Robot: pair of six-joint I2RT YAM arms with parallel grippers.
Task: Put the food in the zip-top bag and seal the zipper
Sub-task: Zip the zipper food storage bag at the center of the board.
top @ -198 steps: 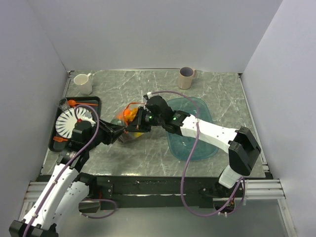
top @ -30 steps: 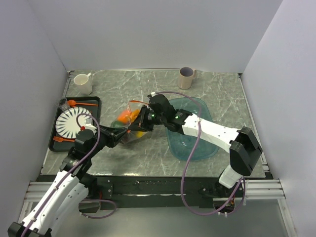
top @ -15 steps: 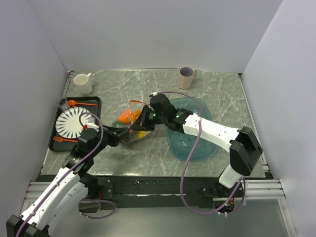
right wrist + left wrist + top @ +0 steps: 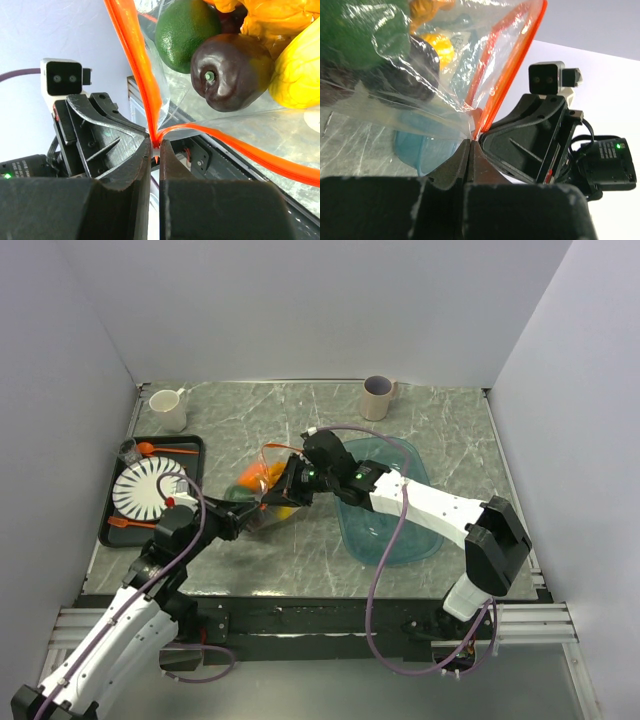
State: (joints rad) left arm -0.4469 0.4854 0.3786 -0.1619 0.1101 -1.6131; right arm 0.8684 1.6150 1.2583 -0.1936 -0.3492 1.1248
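The zip-top bag [image 4: 250, 502] lies at mid-table, held between both grippers. Through its clear plastic I see the food: a green fruit [image 4: 187, 27], a dark purple one [image 4: 232, 70] and yellow pieces [image 4: 300, 70]. The orange-red zipper [image 4: 135, 50] stands apart in a wide V, so the mouth is open. My right gripper [image 4: 156, 147] is shut on the zipper where the two strips meet. My left gripper [image 4: 471, 142] is shut on the bag's plastic edge just below the zipper [image 4: 512, 55]. Both grippers face each other, nearly touching, with the left gripper [image 4: 256, 512] beside the right gripper [image 4: 283, 492].
A translucent teal tray [image 4: 385, 530] lies under the right arm. At the left, a black tray [image 4: 112, 530] holds a white ribbed plate [image 4: 143, 490] and an orange spoon [image 4: 160, 450]. A white mug [image 4: 168, 410] and a beige cup [image 4: 378, 397] stand along the back.
The left gripper's jaws have closed on the bag's edge, and the left arm has shifted slightly. The right gripper has kept its hold. The bag's mouth stands about as high as several seconds ago.
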